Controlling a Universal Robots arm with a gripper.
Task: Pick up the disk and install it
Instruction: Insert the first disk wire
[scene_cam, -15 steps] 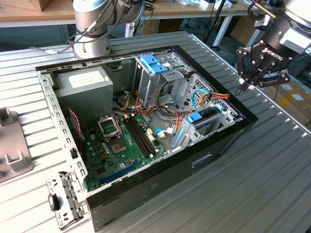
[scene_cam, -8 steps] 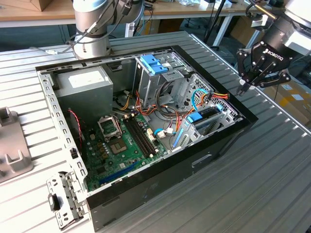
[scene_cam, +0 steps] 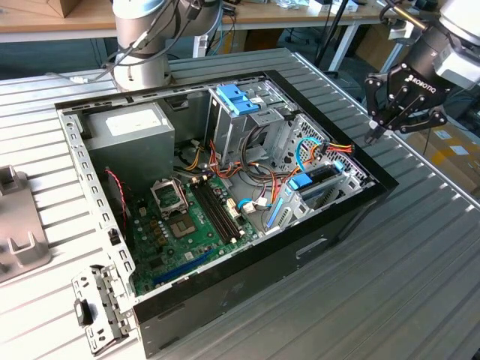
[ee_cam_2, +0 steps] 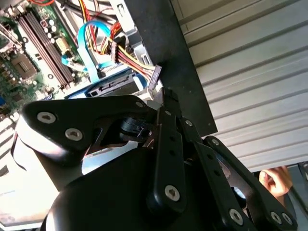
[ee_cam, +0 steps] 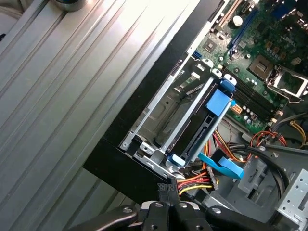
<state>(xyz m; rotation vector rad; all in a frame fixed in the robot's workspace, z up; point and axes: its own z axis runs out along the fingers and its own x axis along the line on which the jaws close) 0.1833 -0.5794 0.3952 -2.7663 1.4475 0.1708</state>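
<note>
Disk (scene_cam: 319, 180) is seen standing on edge in the drive bay at the case corner nearest the arm, its light-blue frame tab up; in the first wrist view the disk (ee_cam: 195, 132) is shown slotted between the bay's metal walls, with the blue rail along its upper edge. Whether it is fully seated cannot be told. A red-yellow-black cable bundle (scene_cam: 335, 148) is seen just beside it at about 1 o'clock in the exterior view, ending at a plug close to the disk's end. Gripper (scene_cam: 373, 135) is held at about 2 o'clock from the disk, outside the case wall and above the table, fingers clenched together with nothing between them; the closed fingertips are also seen in both wrist views (ee_cam_2: 163, 96) (ee_cam: 163, 190), apart from the disk. The open computer case (scene_cam: 352, 214) is laid on its side on the ribbed grey table (scene_cam: 420, 285). Motherboard (scene_cam: 187, 217) is seen at about 9 o'clock from the disk, the grey power supply box (scene_cam: 131, 131) at about 10 o'clock, and a fixed drive cage with blue tabs (scene_cam: 236, 101) at about 11 o'clock. A loose metal bracket (scene_cam: 97, 307) is lying on the table by the case's near corner at 7 o'clock. A person's hand (ee_cam_2: 276, 180) is caught at the table edge in the second wrist view
</note>
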